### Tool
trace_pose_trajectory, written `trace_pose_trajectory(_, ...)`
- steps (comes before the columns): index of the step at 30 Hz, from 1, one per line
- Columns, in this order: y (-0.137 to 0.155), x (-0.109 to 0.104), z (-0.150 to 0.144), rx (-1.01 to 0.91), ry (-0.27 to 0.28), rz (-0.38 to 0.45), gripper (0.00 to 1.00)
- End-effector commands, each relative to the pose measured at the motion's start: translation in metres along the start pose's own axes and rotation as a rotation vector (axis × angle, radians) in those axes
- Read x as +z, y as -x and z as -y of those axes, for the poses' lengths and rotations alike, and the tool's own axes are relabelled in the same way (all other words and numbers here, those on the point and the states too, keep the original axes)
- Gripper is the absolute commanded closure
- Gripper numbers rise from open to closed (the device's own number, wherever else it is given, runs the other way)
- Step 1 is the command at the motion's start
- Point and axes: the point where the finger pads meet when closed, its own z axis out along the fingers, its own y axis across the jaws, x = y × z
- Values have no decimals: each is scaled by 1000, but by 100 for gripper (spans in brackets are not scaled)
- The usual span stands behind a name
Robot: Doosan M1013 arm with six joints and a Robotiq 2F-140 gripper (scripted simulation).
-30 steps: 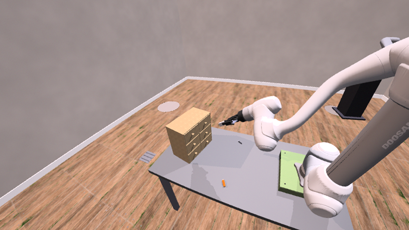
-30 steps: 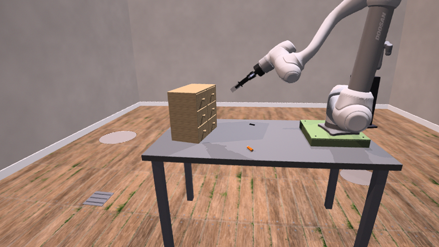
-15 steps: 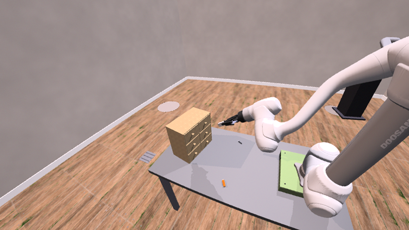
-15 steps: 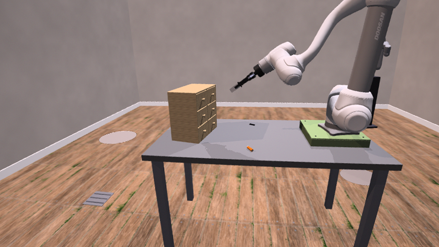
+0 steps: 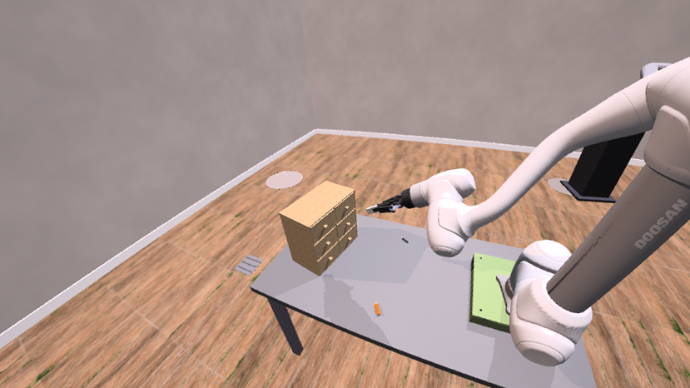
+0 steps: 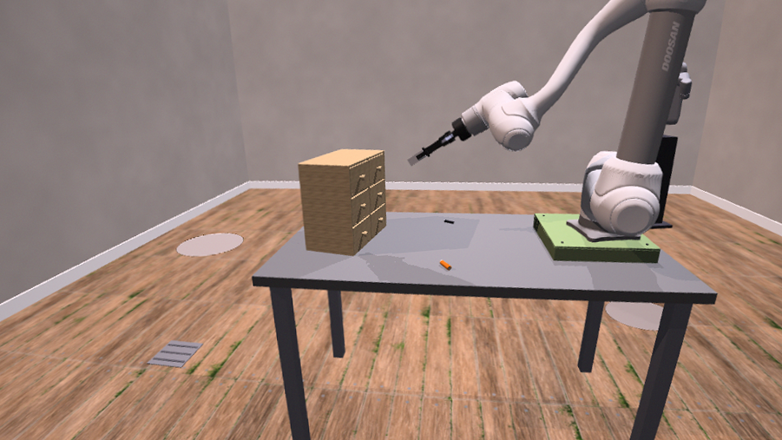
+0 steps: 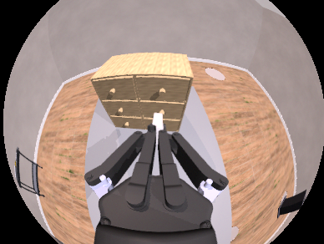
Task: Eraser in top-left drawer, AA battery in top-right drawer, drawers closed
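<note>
The small wooden chest [image 5: 317,201] [image 6: 328,205] [image 7: 152,63] stands upright at the table's far end. Its top left drawer [image 5: 317,233] [image 7: 127,86] and top right drawer [image 7: 177,88] look pushed in, as do the lower drawers. My gripper [image 5: 371,210] [image 6: 414,159] [image 7: 158,119] is shut, with pale tips together and nothing seen between them. It hangs in the air in front of the chest, apart from it. A small orange piece [image 5: 376,309] [image 6: 444,264] and a small black piece [image 5: 404,240] [image 6: 448,221] lie on the table. I cannot tell what either is. No eraser or AA battery can be made out; drawer insides are hidden.
The grey table [image 5: 435,325] [image 6: 501,278] carries the chest at one end and the arm's green base plate [image 5: 482,294] [image 6: 555,248] at the other. The orange piece lies near the long edge facing the exterior camera. The black piece lies farther back.
</note>
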Motion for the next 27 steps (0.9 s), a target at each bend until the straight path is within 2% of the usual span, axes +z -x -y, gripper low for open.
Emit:
trace_pose_trajectory(1, 1, 4, 1, -4, 71, -75, 100)
trace_pose_trajectory(16, 4, 17, 0, -8, 69, -193, 100)
trace_pose_trajectory(27, 4, 21, 0, -9, 69, -225, 100)
